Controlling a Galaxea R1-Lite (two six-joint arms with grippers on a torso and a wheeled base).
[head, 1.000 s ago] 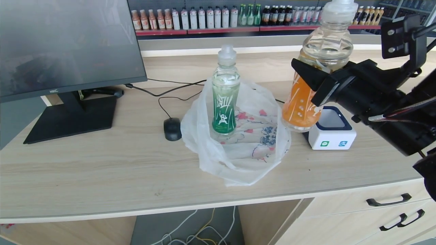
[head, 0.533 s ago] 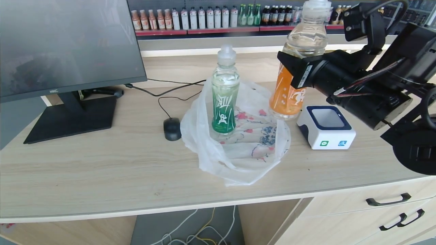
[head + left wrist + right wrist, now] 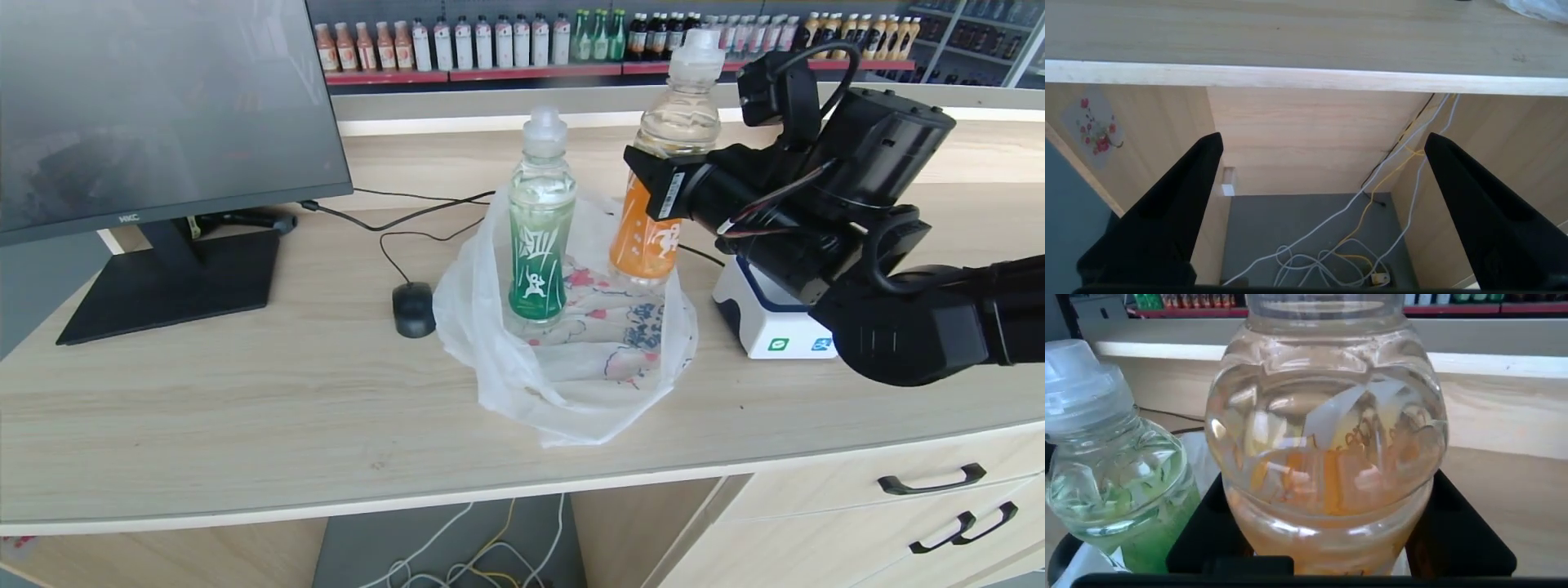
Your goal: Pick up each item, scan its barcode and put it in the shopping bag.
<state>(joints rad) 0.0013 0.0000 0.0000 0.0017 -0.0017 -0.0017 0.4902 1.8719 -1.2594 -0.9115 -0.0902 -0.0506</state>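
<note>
The right gripper (image 3: 665,184) has its jaws clamped on the shoulder of the orange bottle (image 3: 649,237), holding it upright, probably so that it goes base-first into the shopping bag (image 3: 571,384); the bottle hangs over the bag's far right rim, just left of the scanner (image 3: 767,327), which suggests that the scan is done and the drop is in hand; whether its base touches the plastic I cannot tell. The green bottle (image 3: 536,245) stands upright inside the bag, which lies slack and open in the middle of the table (image 3: 204,408), its mouth spread wide to receive things. The left gripper (image 3: 1323,147) hangs low at the table's near edge, jaws apart and empty, out of the way.

Count: two bottles at the table, one held and one bagged; one bag; one scanner; one monitor (image 3: 155,106) and one mouse (image 3: 413,309) to the left.
</note>
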